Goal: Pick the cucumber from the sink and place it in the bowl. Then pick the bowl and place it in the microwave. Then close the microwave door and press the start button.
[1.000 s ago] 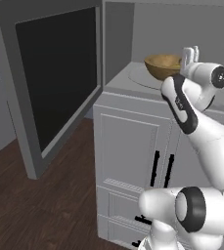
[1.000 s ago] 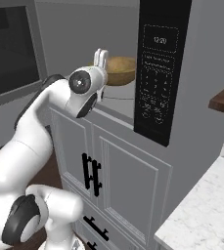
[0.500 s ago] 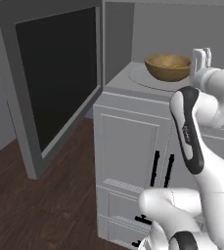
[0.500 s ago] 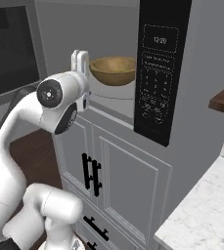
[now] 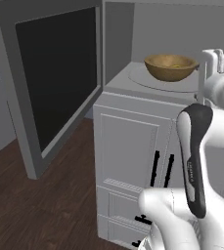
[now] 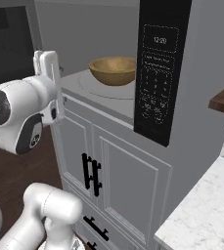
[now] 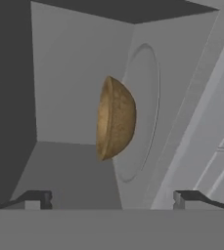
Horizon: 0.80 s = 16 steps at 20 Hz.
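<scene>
Inside the microwave (image 5: 133, 58), on the round plate (image 5: 147, 80): bowl (image 5: 171, 67) already set down, with a hint of the yellow cucumber (image 5: 174, 66) in it.

Outside the front of the opening, just near of the bowl: gripper (image 7: 112, 199) empty, fingers (image 7: 33, 199) wide apart and touching nothing. Swung out far to the left: door (image 5: 55, 73), still fully open, hinged on the left edge of the opening. Likely next: reach across to the door's outer face and push it rightward to shut. Waiting on the right: dark button panel (image 6: 157, 68).
</scene>
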Available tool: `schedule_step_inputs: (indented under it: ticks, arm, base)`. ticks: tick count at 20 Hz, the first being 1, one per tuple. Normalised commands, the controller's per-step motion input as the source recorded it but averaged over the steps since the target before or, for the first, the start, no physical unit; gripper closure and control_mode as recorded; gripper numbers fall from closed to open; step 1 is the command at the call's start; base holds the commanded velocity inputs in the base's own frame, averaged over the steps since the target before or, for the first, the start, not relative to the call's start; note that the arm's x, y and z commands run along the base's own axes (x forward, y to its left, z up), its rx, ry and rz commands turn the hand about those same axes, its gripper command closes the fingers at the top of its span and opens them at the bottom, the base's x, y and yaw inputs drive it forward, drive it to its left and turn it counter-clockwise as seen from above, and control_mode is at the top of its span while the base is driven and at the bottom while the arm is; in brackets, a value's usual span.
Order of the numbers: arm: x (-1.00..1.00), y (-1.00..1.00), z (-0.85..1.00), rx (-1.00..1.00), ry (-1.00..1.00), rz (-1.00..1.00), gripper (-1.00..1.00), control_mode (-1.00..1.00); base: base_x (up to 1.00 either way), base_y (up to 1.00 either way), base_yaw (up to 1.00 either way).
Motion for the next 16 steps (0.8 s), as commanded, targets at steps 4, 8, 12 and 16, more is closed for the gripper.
schedule_step_inputs:
  ticks: [4,8,12,16]
  arm:
    - [-1.00,0.27,0.13,0.00,0.01,0.02,-1.00,-1.00]
    - [-1.00,0.14,0.10,0.00,0.04,0.06,-1.00,-1.00]
    - [-1.00,0.27,0.08,0.00,0.11,0.12,-1.00,-1.00]
    - [-1.00,0.51,0.00,0.00,-0.01,0.06,-1.00,-1.00]
  base:
    - [0.00,0.00,0.00]
    - [0.00,0.00,0.00]
    - [0.00,0.00,0.00]
    - [0.00,0.00,0.00]
